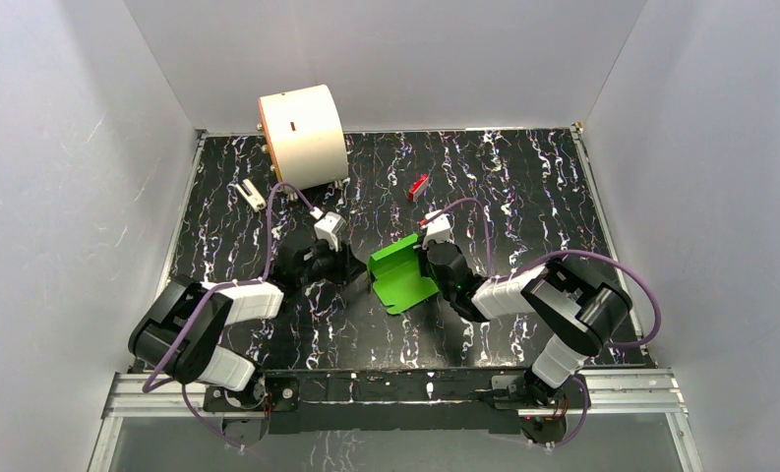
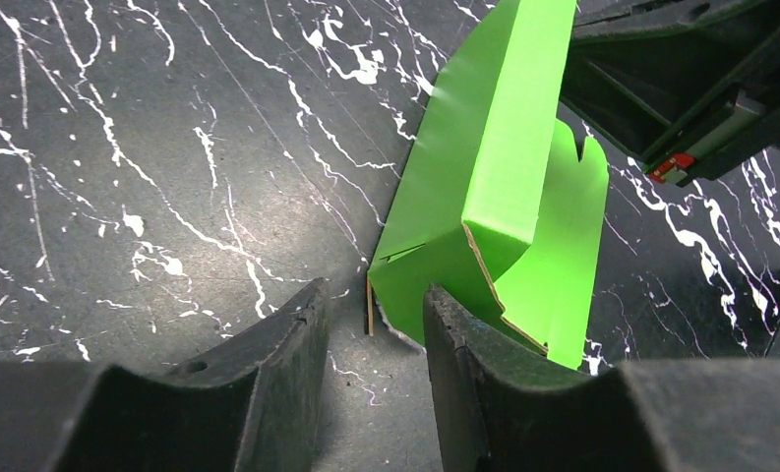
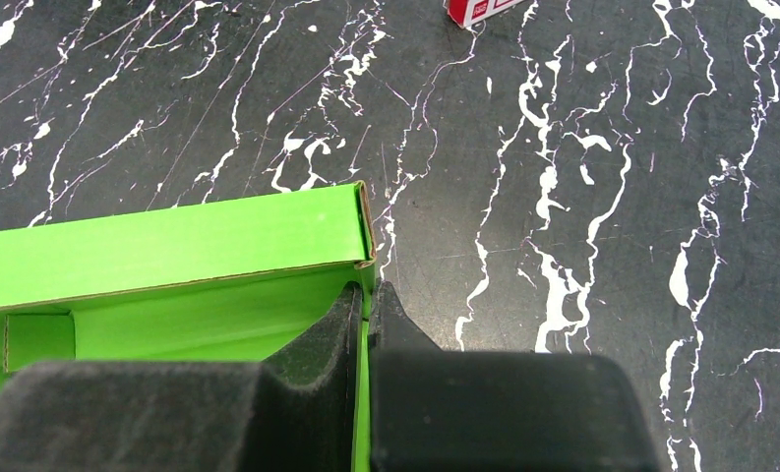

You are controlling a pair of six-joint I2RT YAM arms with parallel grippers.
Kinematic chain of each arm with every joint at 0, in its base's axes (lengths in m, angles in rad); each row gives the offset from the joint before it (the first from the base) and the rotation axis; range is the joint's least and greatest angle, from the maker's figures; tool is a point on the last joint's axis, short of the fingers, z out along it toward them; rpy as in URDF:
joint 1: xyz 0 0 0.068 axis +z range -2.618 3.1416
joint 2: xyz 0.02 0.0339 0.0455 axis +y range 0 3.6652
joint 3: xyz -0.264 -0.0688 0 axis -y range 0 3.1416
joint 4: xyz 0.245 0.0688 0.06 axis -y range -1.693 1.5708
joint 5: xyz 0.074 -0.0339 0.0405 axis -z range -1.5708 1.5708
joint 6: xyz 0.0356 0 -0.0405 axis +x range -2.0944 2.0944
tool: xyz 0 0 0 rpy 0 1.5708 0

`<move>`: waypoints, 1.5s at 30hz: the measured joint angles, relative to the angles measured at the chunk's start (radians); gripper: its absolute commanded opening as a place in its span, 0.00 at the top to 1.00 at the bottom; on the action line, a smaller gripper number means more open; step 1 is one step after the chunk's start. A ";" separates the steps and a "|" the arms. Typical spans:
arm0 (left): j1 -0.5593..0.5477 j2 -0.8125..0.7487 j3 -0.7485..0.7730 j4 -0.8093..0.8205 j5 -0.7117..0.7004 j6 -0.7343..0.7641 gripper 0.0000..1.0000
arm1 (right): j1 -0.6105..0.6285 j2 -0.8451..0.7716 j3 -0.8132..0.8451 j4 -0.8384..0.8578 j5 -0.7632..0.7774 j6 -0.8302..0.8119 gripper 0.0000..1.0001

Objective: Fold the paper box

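1. Black, white-veined marbled surface [image 1: 523, 187] – carries every item.

2. Large cream cylinder [image 1: 302, 136] – stands at the far left of the surface, well apart from the work and not involved.

3. Bright green paper box [image 1: 402, 273] – sits at the centre of the surface, between the two arms.
   - Judged state: partly folded.
   - One long wall is raised and appears doubled over, with a squared top edge.
   - At least one corner is formed.
   - A panel with a notched edge stands open on the side away from the left wrist camera.
   - From above, a flat portion lies on the surface on the near side.
   - Remaining work, as judged: raise the other walls, tuck the loose flaps and close the shape.

4. Right claw [image 3: 368, 300] – at the right side of the box. The fingers are pressed together on a thin green wall, so it is clamped on the box and steadies it.

5. Left claw [image 2: 376, 290] – just left of the box, low over the surface. The fingers stand apart and nothing is gripped; a box corner lies just ahead of the gap.

6. Small red block [image 1: 418, 186] – lies beyond the box on the far side, apart from it.
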 measured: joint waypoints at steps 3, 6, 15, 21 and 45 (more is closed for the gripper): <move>-0.018 -0.001 0.000 -0.008 -0.002 0.009 0.59 | 0.000 0.000 0.001 -0.003 0.006 0.004 0.95; -0.051 -0.001 0.002 -0.021 -0.017 0.018 0.58 | 0.000 0.000 0.002 -0.006 0.012 0.007 0.95; -0.103 0.000 0.023 -0.037 -0.087 0.026 0.60 | 0.000 0.000 0.007 -0.019 0.020 0.017 0.95; -0.116 0.004 0.026 -0.037 -0.087 0.031 0.56 | 0.000 0.000 0.008 -0.021 0.023 0.024 0.95; -0.148 0.008 0.027 -0.031 -0.098 -0.010 0.82 | -0.001 0.000 0.015 -0.040 0.056 0.083 0.95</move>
